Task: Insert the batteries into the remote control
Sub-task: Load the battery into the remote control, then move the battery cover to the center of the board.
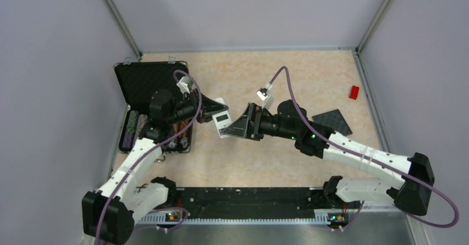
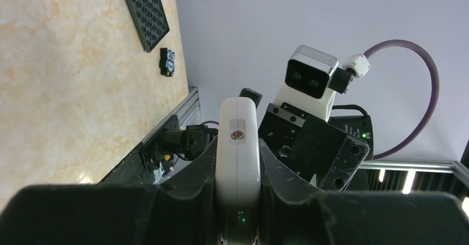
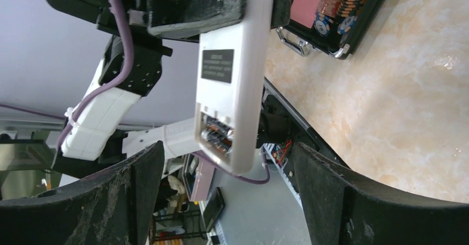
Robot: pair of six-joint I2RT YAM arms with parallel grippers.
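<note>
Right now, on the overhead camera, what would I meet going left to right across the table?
black case of chips → remote control → dark grid plate → red block

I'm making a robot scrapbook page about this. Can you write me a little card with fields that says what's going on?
left gripper: shut on the remote control, holding it up off the table
right gripper: open, fingers spread wide, facing the remote's back
battery bay: uncovered, metal contacts showing
batteries: some are inside
black case: open at the table's left, chips inside
red block: alone at the far right
</note>
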